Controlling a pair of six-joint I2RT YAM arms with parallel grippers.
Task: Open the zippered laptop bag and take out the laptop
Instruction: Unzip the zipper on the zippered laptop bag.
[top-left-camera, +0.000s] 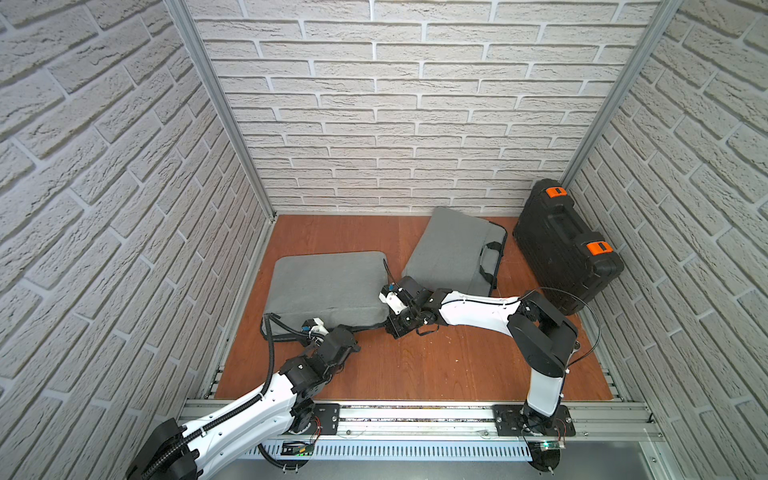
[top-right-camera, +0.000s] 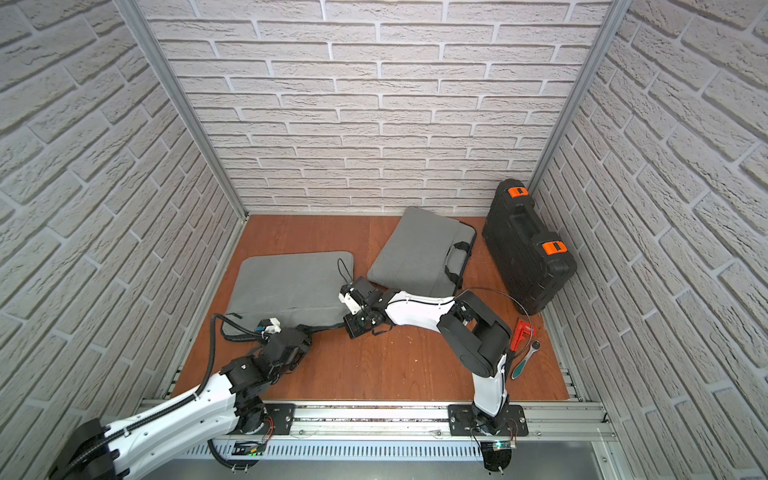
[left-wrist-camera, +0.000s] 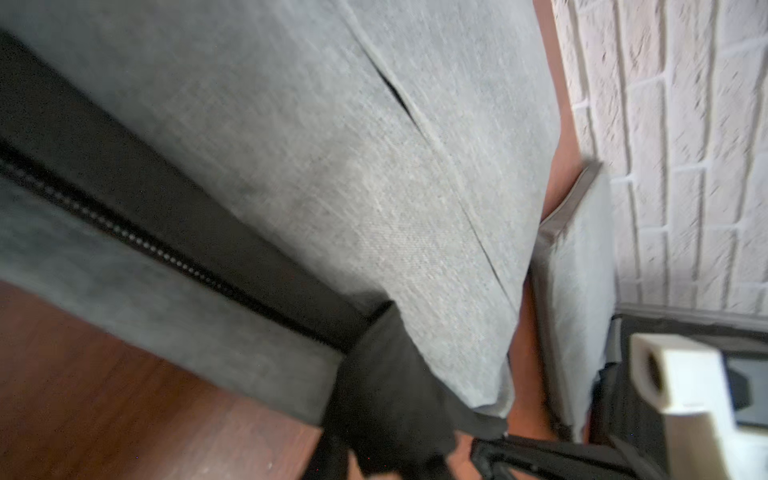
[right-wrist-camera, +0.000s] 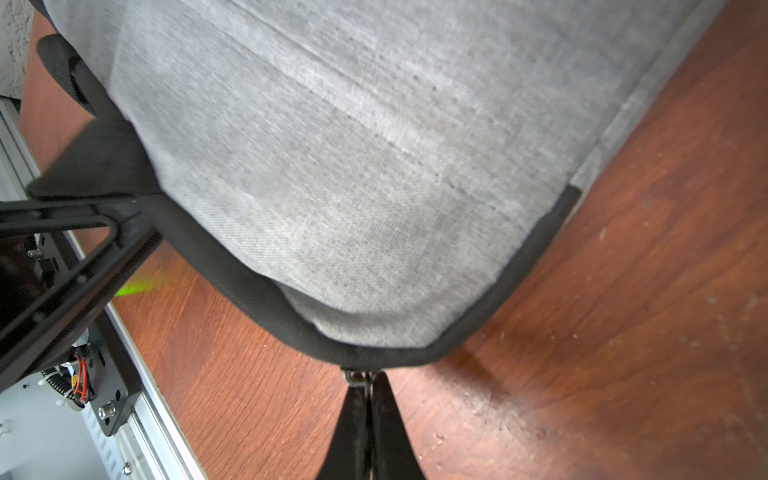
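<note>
Here laptop bag (top-left-camera: 328, 282) flat, long axis L-R, zip (left-wrist-camera: 124, 235) nearside.

Two claws: left claw (top-left-camera: 305, 334) and right claw (right-wrist-camera: 368, 388). Two grey bags: one bag (top-left-camera: 328, 282) beside both claws, a second bag (top-left-camera: 451, 249) just beyond the right claw. One zipper pull (right-wrist-camera: 356, 376) at the right claw's tips. One black case (top-left-camera: 565, 245) with two orange latches (top-left-camera: 599, 248), one red tool (top-right-camera: 523, 332), one wrench (top-right-camera: 524, 359), all well apart from either claw.

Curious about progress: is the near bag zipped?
Zipped where visible: bag teeth mesh; right gripper pinches the pull at its corner.
</note>
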